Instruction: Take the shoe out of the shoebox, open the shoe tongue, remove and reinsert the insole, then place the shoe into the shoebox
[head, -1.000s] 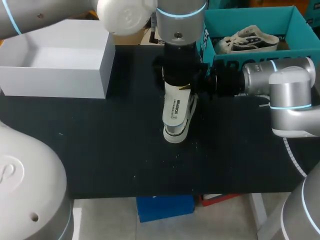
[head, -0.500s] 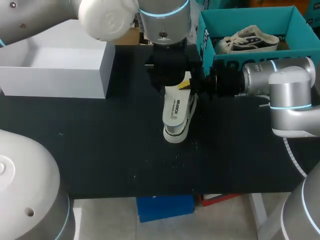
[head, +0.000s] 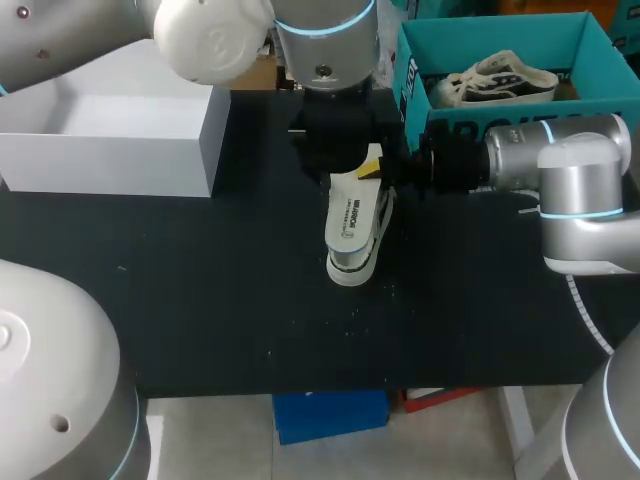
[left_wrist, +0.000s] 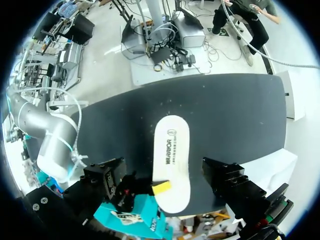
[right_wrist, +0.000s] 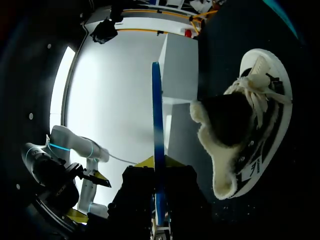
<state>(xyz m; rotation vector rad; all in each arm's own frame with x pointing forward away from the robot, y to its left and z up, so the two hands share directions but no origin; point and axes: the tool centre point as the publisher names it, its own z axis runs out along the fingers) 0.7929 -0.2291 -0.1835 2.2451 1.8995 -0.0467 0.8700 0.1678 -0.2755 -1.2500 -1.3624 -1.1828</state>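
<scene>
The right claw (left_wrist: 162, 188) is closed on one end of the insole (left_wrist: 171, 150), a yellow tip pressed on its top face; seen along its own fingers, the insole runs straight out ahead of it, edge-on. Just under the insole the shoe (right_wrist: 250, 130) stands on its sole, long axis about parallel to the insole, fleece-lined mouth at the free end and toe at the claw's end. So I judge that reinserting calls for tipping the held end down and sliding it forward along that shared axis, and the right arm, already holding, is the nearer one. The left claw (left_wrist: 167, 175) hangs above with its fingers spread wide, one to each side of the insole, touching nothing. Beyond the right claw is the teal box (head: 500, 22) with a second shoe; beyond the left, a white box (head: 120, 150)
</scene>
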